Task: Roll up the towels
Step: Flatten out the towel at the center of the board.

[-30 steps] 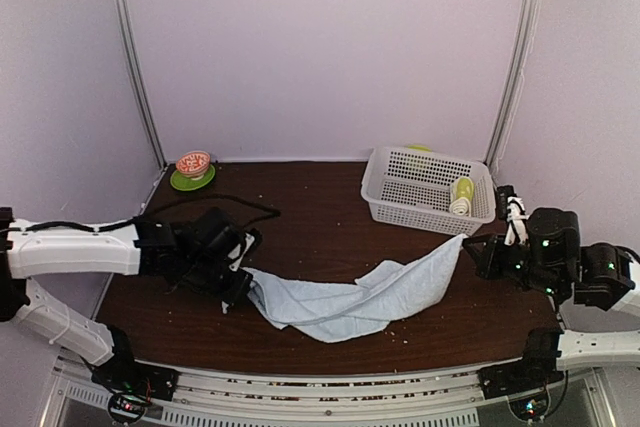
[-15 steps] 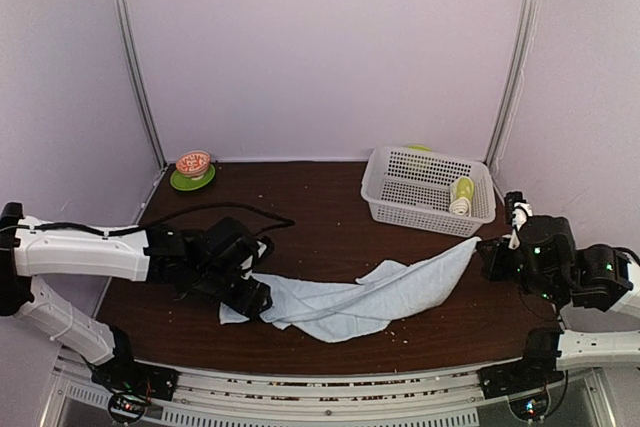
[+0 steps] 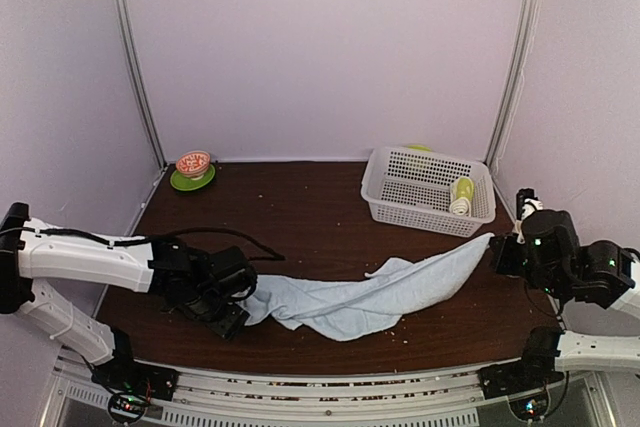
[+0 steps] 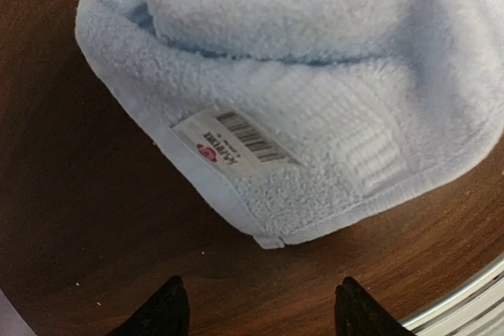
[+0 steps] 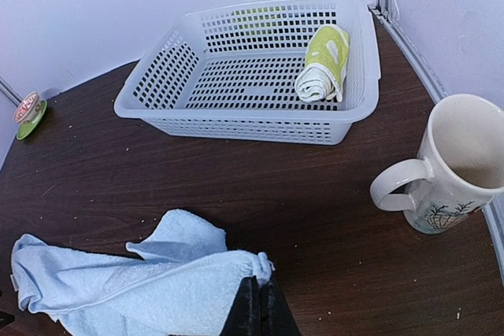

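Note:
The pale-blue towel (image 3: 370,292) lies stretched in a long crumpled band across the table's front. Its left end, with a barcode tag (image 4: 236,141), rests flat on the wood. My left gripper (image 3: 232,319) stands open just short of that end, and both fingertips (image 4: 169,304) are clear of the cloth. My right gripper (image 5: 260,304) is shut on the towel's right corner (image 5: 256,267), held well above the table (image 3: 300,227). The lime-green towel (image 5: 324,60) lies rolled inside the basket.
A white perforated basket (image 3: 420,215) stands at the back right. A cream mug (image 5: 457,167) sits beside my right gripper near the right wall. A small bowl on a green saucer (image 3: 193,169) is in the back left corner. The table's metal front rail (image 4: 465,304) is close to my left fingers.
My left gripper opened, let go of the towel's left end and drew back toward the near left. My right gripper pulled its corner to the right, stretching the towel out.

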Controlling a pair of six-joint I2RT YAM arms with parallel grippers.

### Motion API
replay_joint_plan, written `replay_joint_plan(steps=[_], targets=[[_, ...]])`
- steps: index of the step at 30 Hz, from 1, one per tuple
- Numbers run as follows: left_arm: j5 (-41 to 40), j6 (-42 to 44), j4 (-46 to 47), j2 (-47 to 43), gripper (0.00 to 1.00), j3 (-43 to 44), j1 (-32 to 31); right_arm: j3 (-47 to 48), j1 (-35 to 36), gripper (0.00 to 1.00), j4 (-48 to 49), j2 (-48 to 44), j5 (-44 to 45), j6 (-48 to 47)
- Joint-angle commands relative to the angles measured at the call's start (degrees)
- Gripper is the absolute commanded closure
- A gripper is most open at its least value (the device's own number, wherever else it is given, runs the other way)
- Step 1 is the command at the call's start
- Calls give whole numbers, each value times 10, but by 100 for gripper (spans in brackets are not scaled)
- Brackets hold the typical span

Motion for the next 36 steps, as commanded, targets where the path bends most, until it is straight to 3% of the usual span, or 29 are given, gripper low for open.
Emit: replay_joint_plan(steps=[1, 11, 26, 30, 34, 36], targets=[[-20, 9, 4, 43, 35, 23, -14, 12, -7, 100, -19, -7, 10, 10], [-40, 53, 14, 145, 38, 74, -30, 9, -13, 100, -15, -11, -4, 11], [-61, 13, 32, 188, 74, 45, -27, 17, -14, 100, -24, -21, -9, 10], [-69, 5, 24, 181, 72, 35, -23, 20, -13, 100, -31, -25, -5, 11], [-79, -9, 11, 165, 55, 29, -22, 20, -14, 100, -36, -28, -6, 14], [-82, -17, 7, 160, 52, 26, -20, 20, -14, 100, -40, -32, -4, 15]])
